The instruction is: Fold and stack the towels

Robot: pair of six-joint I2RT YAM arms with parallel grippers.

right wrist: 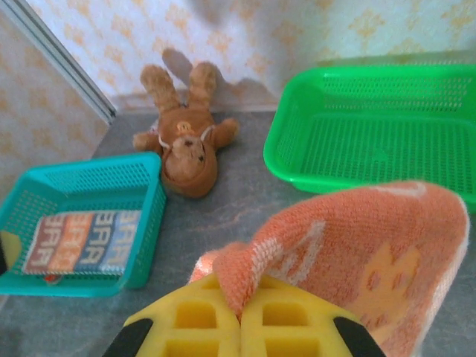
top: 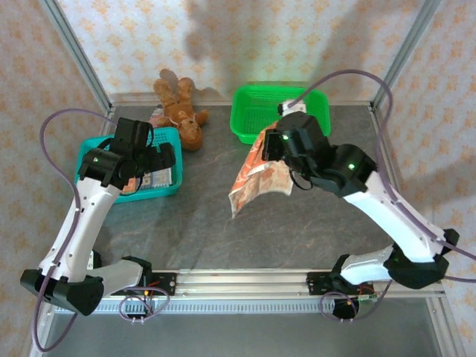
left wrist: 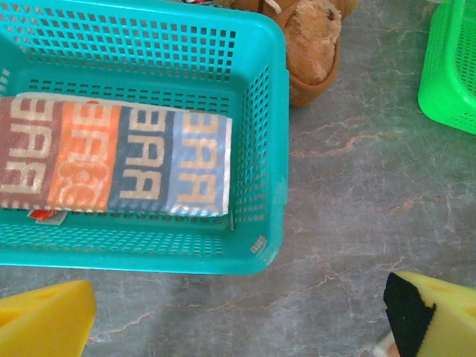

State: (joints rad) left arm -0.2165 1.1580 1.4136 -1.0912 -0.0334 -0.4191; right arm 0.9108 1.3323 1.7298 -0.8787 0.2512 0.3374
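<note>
The right gripper [right wrist: 239,326], its yellow fingers [right wrist: 195,320] pressed together, pinches one edge of an orange terry towel with a pale printed pattern [right wrist: 357,253]. In the overhead view the cloth hangs crumpled from the right gripper over the middle of the grey marbled table [top: 201,223]; whether its lower corner touches the surface cannot be told. The hanging towel sits just in front of a bright green plastic mesh basket [top: 253,134] at the far edge of the table, whose visible floor is bare. To the left, the left gripper [left wrist: 238,323] hovers above the near right corner of a teal plastic mesh basket [left wrist: 271,149], its yellow fingertips [left wrist: 44,320] spread wide with only the table seen between them. Inside the teal basket a folded striped towel [left wrist: 111,163] lies flat on the floor, its panels running brown, orange, dark blue and pale blue, each printed with cream block shapes. A small red-and-white scrap peeks out from under its near edge. A brown teddy bear [top: 182,111] lies sprawled on the table against the patterned back wall, between the two baskets and just beside the far right corner of the teal one.
</note>
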